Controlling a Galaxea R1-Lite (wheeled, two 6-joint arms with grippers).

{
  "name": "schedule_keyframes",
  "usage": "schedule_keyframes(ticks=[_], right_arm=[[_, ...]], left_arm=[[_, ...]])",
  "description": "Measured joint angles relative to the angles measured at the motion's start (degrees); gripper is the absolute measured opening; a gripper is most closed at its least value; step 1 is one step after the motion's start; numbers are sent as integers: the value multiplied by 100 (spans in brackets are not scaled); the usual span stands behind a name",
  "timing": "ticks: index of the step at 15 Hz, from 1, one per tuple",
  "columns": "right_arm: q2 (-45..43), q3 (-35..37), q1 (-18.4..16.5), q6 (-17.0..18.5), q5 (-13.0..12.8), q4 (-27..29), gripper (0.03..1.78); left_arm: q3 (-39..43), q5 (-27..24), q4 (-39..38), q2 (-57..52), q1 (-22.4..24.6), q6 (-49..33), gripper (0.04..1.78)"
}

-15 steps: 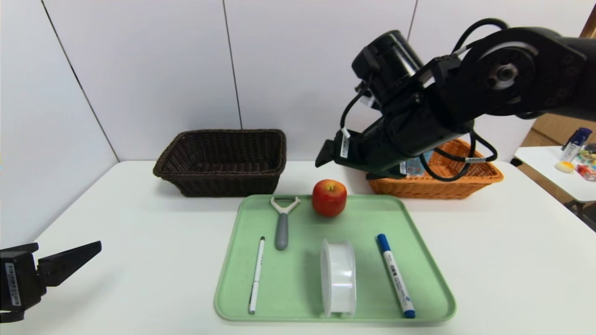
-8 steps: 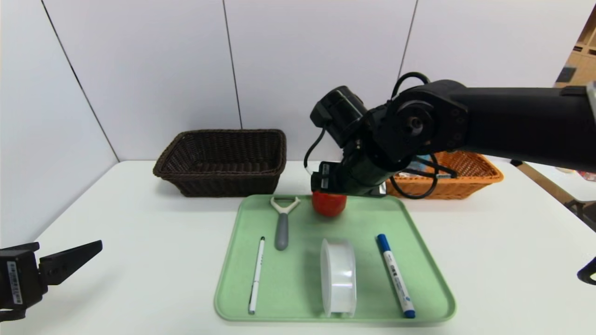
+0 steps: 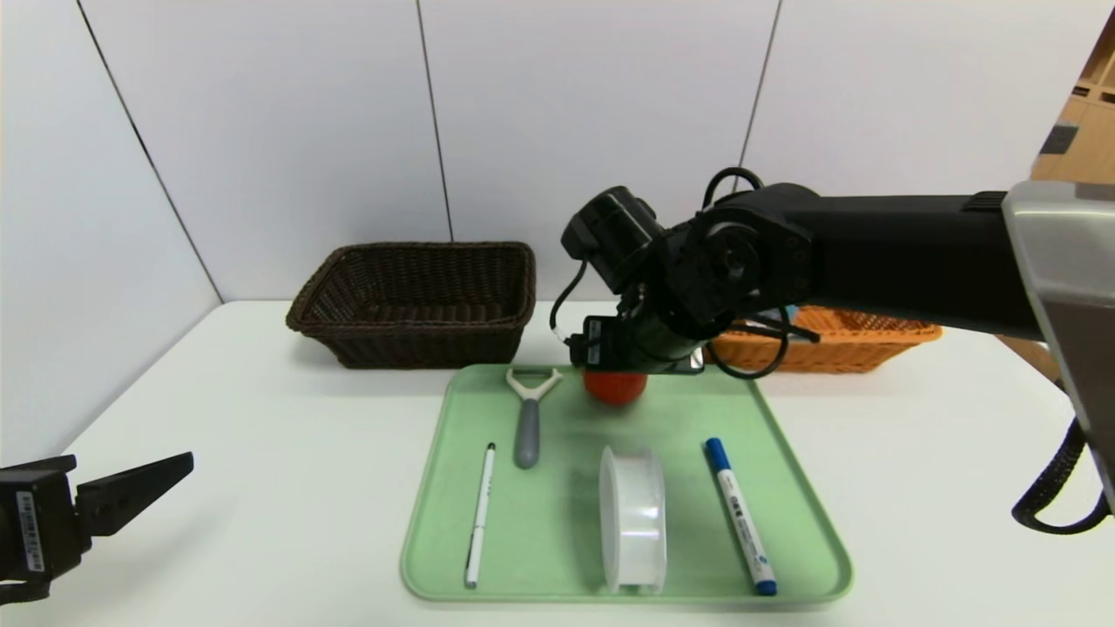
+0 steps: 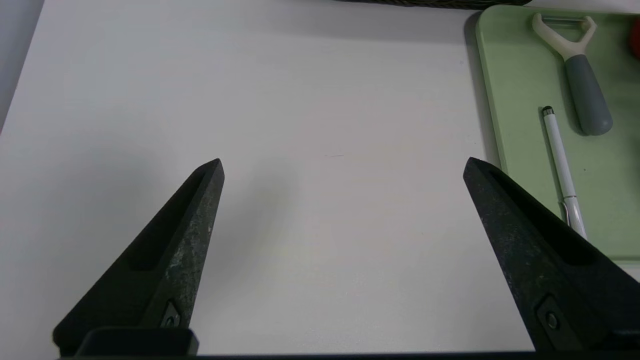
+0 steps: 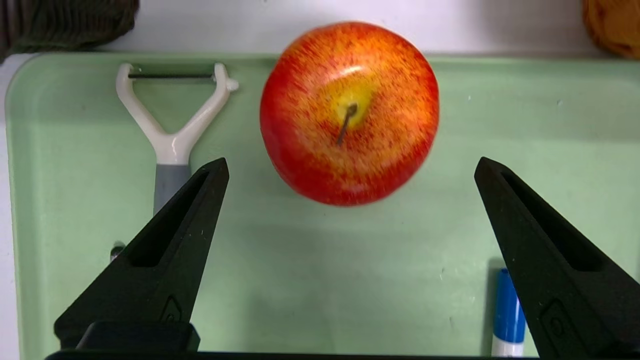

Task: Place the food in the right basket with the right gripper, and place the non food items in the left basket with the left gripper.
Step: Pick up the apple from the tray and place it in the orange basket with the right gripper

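The red apple (image 3: 615, 388) stands at the back of the green tray (image 3: 788, 522). My right gripper (image 3: 629, 355) hangs open just above it; in the right wrist view the apple (image 5: 350, 112) lies just ahead of the gap between the open fingers of the gripper (image 5: 351, 161), untouched. The peeler (image 3: 527, 418), pen (image 3: 479, 514), tape roll (image 3: 633, 520) and blue-capped marker (image 3: 739, 514) lie on the tray. My left gripper (image 3: 165, 475) is open and empty over bare table at the near left. The drink bottle is hidden behind the right arm.
The dark brown basket (image 3: 418, 300) stands at the back left. The orange-tan basket (image 3: 858, 344) stands at the back right, partly behind the right arm. The left wrist view shows the peeler (image 4: 575, 65) and pen (image 4: 560, 160) on the tray's edge (image 4: 505, 100).
My right arm has swung down and to the left, from in front of the orange-tan basket to just over the apple. Its fingers stay open. The left arm has not moved.
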Motion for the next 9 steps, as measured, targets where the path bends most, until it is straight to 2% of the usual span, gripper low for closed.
schedule_keyframes(ticks=[9], right_arm=[[274, 0, -61, -334, -30, -386, 170]], left_arm=[[-16, -20, -2, 24, -5, 7, 169]])
